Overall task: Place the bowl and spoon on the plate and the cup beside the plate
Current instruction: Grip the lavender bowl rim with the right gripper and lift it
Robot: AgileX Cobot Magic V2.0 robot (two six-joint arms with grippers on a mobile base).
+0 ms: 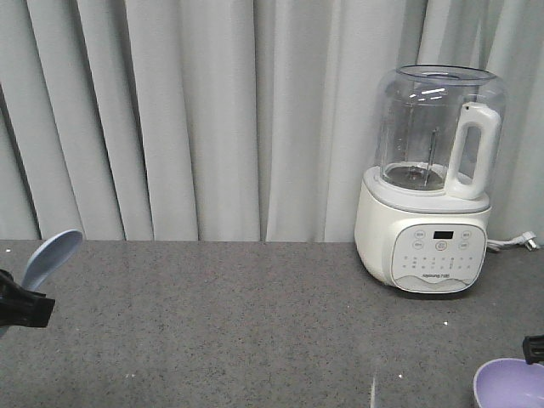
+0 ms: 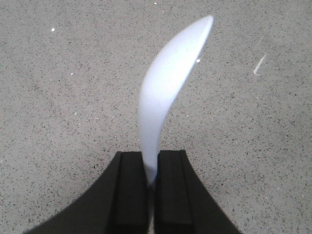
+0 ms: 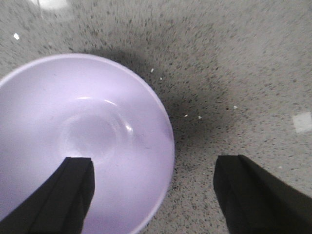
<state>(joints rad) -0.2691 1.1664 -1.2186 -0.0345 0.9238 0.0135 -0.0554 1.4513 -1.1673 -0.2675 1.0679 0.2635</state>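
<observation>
The short pale blue-white plastic spoon (image 2: pixel 168 83), light, rigid and smooth, is clamped by its stubby handle between the black fingers (image 2: pixel 131 190) of the left gripper (image 2: pixel 151 168) and held clear above the grey speckled tabletop (image 2: pixel 58 97); so slick a handle would likely pivot under a loose grip. The small glossy lavender-purple plastic bowl (image 3: pixel 97 112), at the right of the tabletop, lies beneath the right gripper (image 3: pixel 153 168), whose fingers (image 3: pixel 243 190) stand apart, one over the hollow and one outside the rim. Light, stiff and slippery, the bowl is probably best pinched across its thin wall at the rim.
</observation>
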